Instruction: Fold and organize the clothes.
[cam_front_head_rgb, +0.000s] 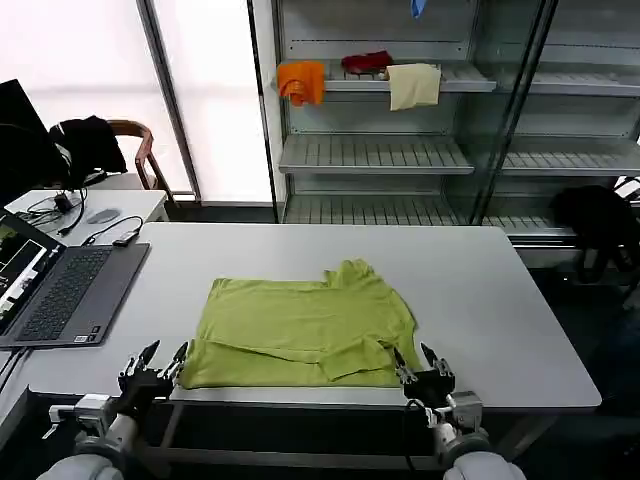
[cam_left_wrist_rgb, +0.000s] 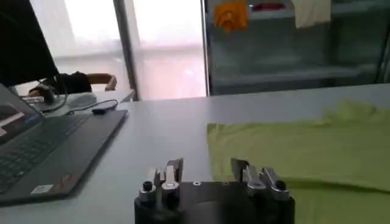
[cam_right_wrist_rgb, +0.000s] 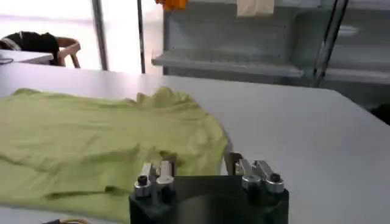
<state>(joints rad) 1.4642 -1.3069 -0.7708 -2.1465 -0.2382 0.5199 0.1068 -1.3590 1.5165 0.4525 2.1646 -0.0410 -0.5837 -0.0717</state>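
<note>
A: What holds things here, biggest first?

B: The shelving unit (cam_front_head_rgb: 375, 155) far beyond both sets of fingers. On its upper shelf sit an orange cloth (cam_front_head_rgb: 302, 81), a red cloth (cam_front_head_rgb: 366, 62) and a cream cloth (cam_front_head_rgb: 413, 85) that hangs over the shelf edge. The lower shelves carry nothing I can make out.

A: And the table (cam_front_head_rgb: 480, 300)?

B: It carries the lime T-shirt (cam_front_head_rgb: 300, 325) and a laptop (cam_front_head_rgb: 65, 290). The laptop lies open, out beyond the left gripper's fingers on their outer side.

A: Where is the shirt?

B: Just ahead of both sets of fingers, between them, near the table's front edge. It is folded over on itself into a rough rectangle.

A: Which way does it run?

B: Its long axis runs side to side, from one gripper toward the other. A sleeve bunches up at the far edge, nearer the right fingers than the left.

A: The grippers?

B: The left gripper (cam_front_head_rgb: 153, 362) sits at the shirt's near left corner, fingers (cam_left_wrist_rgb: 172, 173) spread apart and gripping nothing. The right gripper (cam_front_head_rgb: 418, 365) is at the near right corner, fingers (cam_right_wrist_rgb: 157, 173) likewise released, the cloth edge just in front of them.
</note>
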